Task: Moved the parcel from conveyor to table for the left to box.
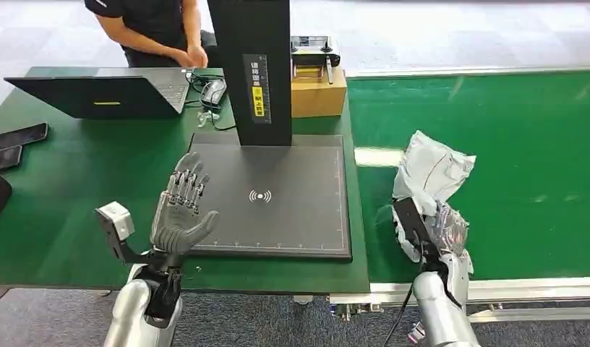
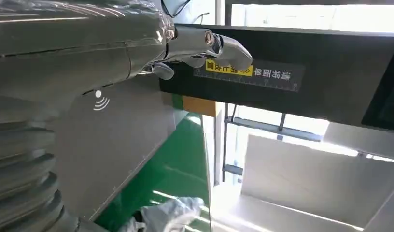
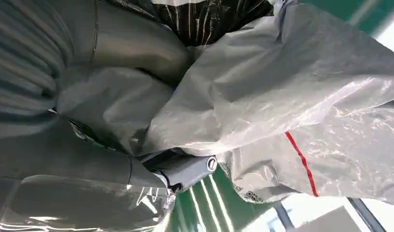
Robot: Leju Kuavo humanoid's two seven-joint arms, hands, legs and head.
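Note:
The parcel point(image 1: 429, 170) is a crumpled grey-white plastic bag with a thin red line, on the near part of the green conveyor belt point(image 1: 516, 144). My right hand point(image 1: 440, 228) grips its near end, and in the right wrist view the bag point(image 3: 291, 92) bunches between thumb and fingers point(image 3: 185, 169). My left hand point(image 1: 182, 206) is open with fingers spread, held over the left edge of the dark scanning pad point(image 1: 278, 195) on the green table point(image 1: 68, 188). From the left wrist I see its fingertips point(image 2: 224, 46) with nothing in them and the parcel point(image 2: 168, 215) further off.
A black post point(image 1: 252, 69) with a yellow label rises from the pad's far edge. A cardboard box point(image 1: 319, 90), a laptop point(image 1: 104, 94) and two phones point(image 1: 17, 137) lie on the table. A person point(image 1: 155, 29) sits behind the laptop.

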